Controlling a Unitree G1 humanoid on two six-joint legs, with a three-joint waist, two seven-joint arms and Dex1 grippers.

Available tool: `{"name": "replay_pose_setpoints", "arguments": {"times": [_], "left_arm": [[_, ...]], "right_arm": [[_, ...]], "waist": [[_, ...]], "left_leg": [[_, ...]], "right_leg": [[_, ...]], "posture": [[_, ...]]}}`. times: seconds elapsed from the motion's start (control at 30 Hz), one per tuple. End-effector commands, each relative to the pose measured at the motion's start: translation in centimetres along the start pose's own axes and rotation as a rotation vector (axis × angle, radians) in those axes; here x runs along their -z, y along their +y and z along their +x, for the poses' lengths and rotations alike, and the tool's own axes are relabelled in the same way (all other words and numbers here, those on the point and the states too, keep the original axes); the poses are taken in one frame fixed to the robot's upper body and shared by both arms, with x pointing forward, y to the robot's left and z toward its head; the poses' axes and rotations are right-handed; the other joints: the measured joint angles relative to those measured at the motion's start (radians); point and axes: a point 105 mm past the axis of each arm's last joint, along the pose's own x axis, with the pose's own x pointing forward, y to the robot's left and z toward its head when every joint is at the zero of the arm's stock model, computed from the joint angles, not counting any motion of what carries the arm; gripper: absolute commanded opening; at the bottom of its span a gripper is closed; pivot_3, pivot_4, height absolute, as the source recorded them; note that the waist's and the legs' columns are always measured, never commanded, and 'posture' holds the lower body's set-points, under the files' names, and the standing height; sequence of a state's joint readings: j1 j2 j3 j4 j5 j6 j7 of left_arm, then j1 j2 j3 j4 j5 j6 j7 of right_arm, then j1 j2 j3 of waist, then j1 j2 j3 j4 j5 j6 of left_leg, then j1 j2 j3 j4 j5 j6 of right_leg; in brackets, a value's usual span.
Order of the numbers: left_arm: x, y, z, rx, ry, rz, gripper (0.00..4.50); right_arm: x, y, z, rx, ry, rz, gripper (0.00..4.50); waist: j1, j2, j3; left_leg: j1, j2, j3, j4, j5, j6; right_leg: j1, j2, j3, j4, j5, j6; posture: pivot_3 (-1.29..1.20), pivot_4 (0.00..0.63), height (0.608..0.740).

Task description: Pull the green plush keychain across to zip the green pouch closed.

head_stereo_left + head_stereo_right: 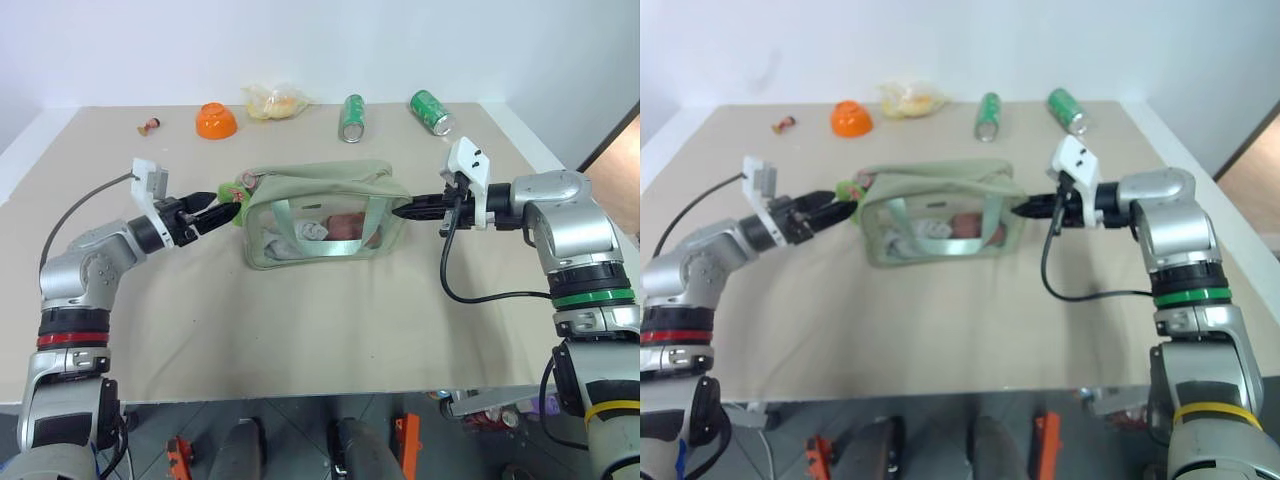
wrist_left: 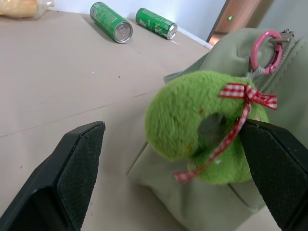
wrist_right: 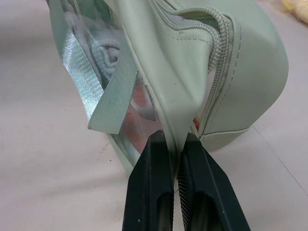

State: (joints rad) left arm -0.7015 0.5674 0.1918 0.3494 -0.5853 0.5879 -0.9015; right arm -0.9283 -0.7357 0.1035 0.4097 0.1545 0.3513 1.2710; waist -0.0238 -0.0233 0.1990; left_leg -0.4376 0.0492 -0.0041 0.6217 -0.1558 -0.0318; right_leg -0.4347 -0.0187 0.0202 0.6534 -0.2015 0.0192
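Left jaws point(image 2: 173, 178) gape around the green plush keychain point(image 2: 197, 127); right jaws point(image 3: 176, 161) pinch the green pouch point(image 1: 320, 215); no writing legible.

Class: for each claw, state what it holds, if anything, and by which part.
The right claw pinches the green pouch by its end fabric. The left claw holds nothing, open around the green plush keychain.

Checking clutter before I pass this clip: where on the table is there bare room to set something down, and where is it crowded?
Bare: the wide strip of table between the green pouch and the near edge. Smaller gaps lie between the pouch and the back row. Crowded: the back edge, with an orange bowl, a yellow bag and two green cans, and both pouch ends, where the left tool and right tool sit.
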Motion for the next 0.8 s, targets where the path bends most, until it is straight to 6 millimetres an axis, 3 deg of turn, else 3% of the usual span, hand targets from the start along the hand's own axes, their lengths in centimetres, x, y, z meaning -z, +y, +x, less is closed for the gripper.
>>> {"name": "replay_pose_setpoints", "arguments": {"times": [0.03,0.13,0.47,0.6,0.8], "left_arm": [[-1.2,0.1,0.5,-0.008,-0.023,0.06,4.5],[-1.4,0.5,1.0,-0.029,-0.038,0.066,3.69],[-1.9,0.0,1.4,-0.01,-0.043,0.101,0.22],[-3.3,-0.6,1.6,0.007,-0.065,0.149,0.22],[-7.4,-2.0,1.7,0.047,-0.132,0.267,0.22]], "right_arm": [[-0.4,-0.1,-0.6,0.02,-0.007,-0.016,0.02],[-0.2,-0.1,-0.7,0.025,-0.007,-0.015,0.0],[0.0,-0.2,-0.8,0.034,-0.006,-0.01,0.0],[0.2,-0.2,-0.7,0.034,-0.004,-0.005,0.0],[0.2,-0.2,-0.5,0.033,-0.002,-0.001,0.0]], "waist": [[0.0,0.0,0.0],[0.001,0.0,0.0],[0.001,0.0,0.0],[0.001,0.0,0.0],[0.001,0.0,0.0]], "left_leg": [[0.0,0.0,0.0,0.0,0.0,0.0],[0.0,0.0,0.0,0.0,0.0,0.0],[0.0,0.0,0.0,0.001,0.0,0.0],[0.0,0.0,0.0,0.002,0.0,0.0],[0.0,0.0,0.0,0.002,0.0,0.0]], "right_leg": [[0.0,0.0,0.0,0.0,0.0,0.0],[0.0,0.0,0.0,0.0,0.0,0.0],[0.001,0.0,0.0,0.0,0.001,0.001],[0.001,0.0,0.0,0.0,0.001,0.001],[0.001,0.0,0.0,0.0,0.001,0.002]], "posture": [[0.0,0.15,0.74],[0.0,0.15,0.74],[0.0,0.15,0.74],[0.0,0.15,0.74],[0.0,0.15,0.74]]}}
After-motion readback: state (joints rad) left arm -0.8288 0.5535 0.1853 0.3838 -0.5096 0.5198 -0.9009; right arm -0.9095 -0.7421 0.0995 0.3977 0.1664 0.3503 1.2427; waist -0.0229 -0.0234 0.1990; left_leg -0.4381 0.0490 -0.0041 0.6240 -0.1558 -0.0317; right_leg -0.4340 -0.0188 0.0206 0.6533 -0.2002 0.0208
